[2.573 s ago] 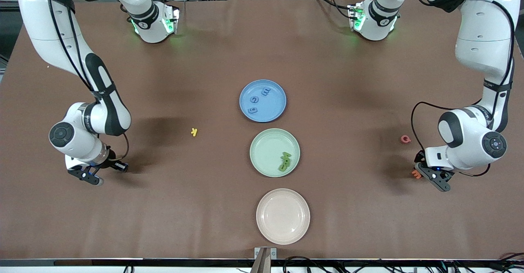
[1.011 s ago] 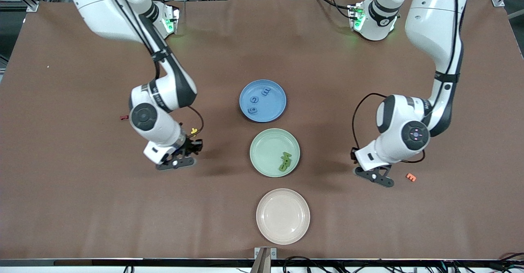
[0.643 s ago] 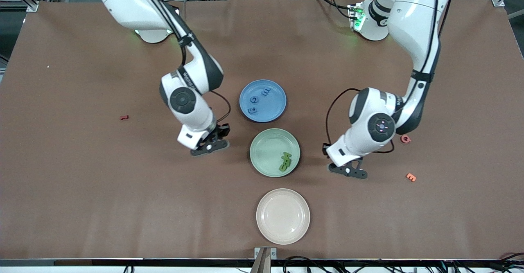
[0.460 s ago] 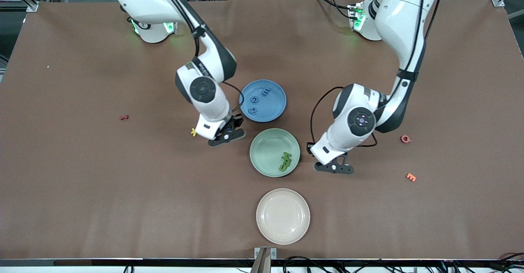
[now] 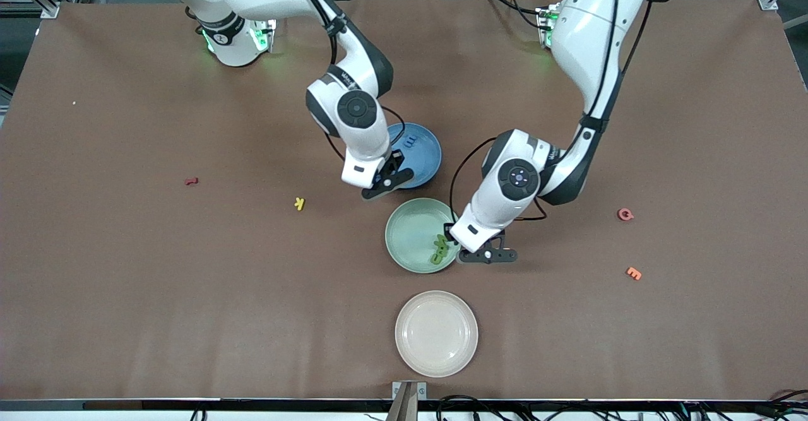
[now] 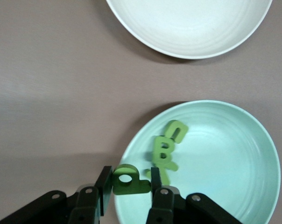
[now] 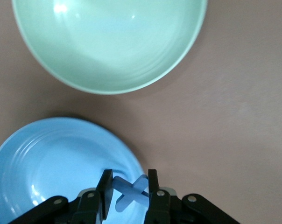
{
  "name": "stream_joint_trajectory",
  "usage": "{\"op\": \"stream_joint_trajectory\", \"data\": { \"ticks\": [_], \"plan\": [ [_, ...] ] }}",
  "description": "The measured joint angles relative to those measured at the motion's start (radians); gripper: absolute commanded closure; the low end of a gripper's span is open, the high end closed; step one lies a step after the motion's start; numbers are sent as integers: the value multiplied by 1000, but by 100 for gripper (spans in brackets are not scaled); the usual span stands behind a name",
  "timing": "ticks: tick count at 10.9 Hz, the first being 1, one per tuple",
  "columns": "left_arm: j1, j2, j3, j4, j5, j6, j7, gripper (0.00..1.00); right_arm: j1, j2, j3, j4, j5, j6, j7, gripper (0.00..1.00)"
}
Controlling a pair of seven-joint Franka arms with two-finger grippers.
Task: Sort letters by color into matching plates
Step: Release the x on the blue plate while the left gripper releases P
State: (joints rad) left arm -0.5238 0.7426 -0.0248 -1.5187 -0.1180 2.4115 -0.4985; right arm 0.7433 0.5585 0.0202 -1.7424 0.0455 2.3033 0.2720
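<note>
Three plates (image 5: 435, 334), two arms (image 5: 353, 112), about ten letters (image 5: 299, 204)

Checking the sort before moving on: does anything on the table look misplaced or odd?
Four letters lie loose on the table, outside any plate: yellow letter and red letter toward the right arm's end, pink letter and orange letter toward the left arm's. The cream plate is empty.

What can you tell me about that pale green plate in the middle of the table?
The green plate is round, shallow and matte mint, with a raised rim. It sits flat between the blue plate and the cream plate. A few green letters lie clustered near its rim. The left tool hangs over that rim, gripping another green letter.
</note>
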Motion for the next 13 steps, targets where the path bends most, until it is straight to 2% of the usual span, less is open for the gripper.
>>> {"op": "stream_joint_trajectory", "data": {
  "ticks": [1, 2, 3, 5, 7, 10, 13],
  "plan": [
    [-14, 28, 0, 16, 0, 27, -32, 100, 24, 7, 0, -4, 0, 0, 15, 81],
    [-22, 50, -2, 34, 0, 46, -54, 100, 43, 15, 0, -5, 0, 0, 23, 49],
    [-27, 68, -5, 50, 0, 64, -71, 100, 59, 23, 0, -6, 0, 0, 35, 0],
    [-28, 82, -9, 62, 0, 80, -81, 100, 73, 31, 0, -6, -1, 0, 117, 0],
    [-29, 89, -17, 66, 0, 87, -95, 0, 73, 31, -3, -6, -1, 0, 158, 0],
    [-28, 95, -20, 66, 0, 94, -98, 0, 46, 28, -14, -2, -5, 2, 161, 0],
    [-28, 95, -19, 72, 0, 97, -98, 0, -59, 21, -20, 4, -10, 2, 101, 0]
  ]
}}
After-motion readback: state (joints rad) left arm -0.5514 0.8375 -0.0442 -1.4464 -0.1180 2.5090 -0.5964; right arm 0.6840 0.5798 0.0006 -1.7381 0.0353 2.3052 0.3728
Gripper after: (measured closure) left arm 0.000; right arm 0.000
